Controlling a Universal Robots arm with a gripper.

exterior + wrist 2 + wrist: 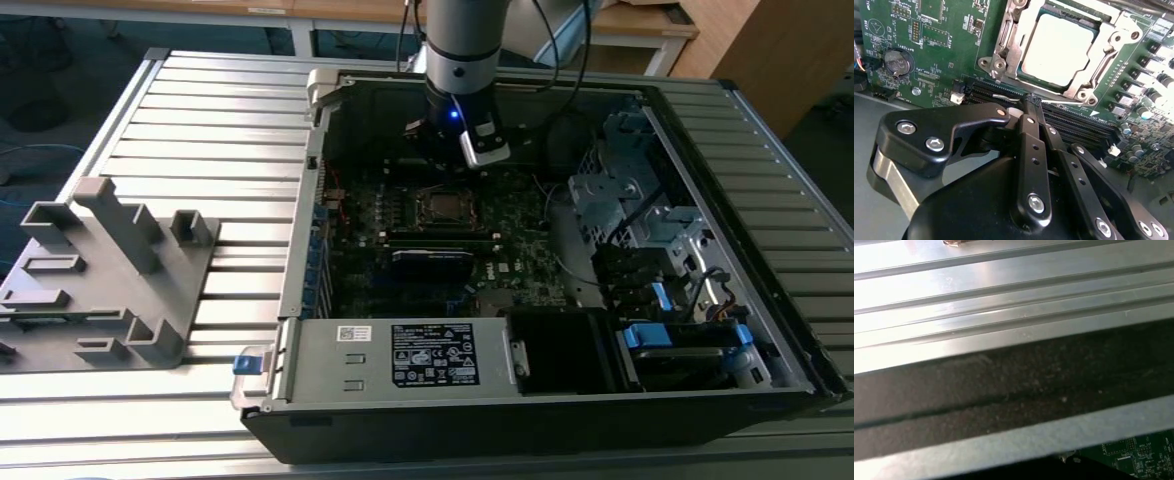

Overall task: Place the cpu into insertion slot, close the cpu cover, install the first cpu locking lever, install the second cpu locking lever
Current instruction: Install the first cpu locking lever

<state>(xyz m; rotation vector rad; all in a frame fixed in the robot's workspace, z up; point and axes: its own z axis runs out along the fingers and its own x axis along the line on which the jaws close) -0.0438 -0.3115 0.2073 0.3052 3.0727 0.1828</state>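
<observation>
arm [461, 40]: cut off by the top edge, exterior view.
grey fixture [100, 280]: cut by the exterior view's left edge.
insertion slot [1004, 50]: one side cut off by the frame edge, second wrist view.
memory slots [1079, 125]: partly hidden behind the gripper [1032, 102], second wrist view.

The grey arm [462, 35] hangs straight down, its wrist vertical, with a blue light glowing on it. In the second wrist view the tool [1033, 103] has its black fingers [1029, 150] pressed together, tips touching.
</observation>
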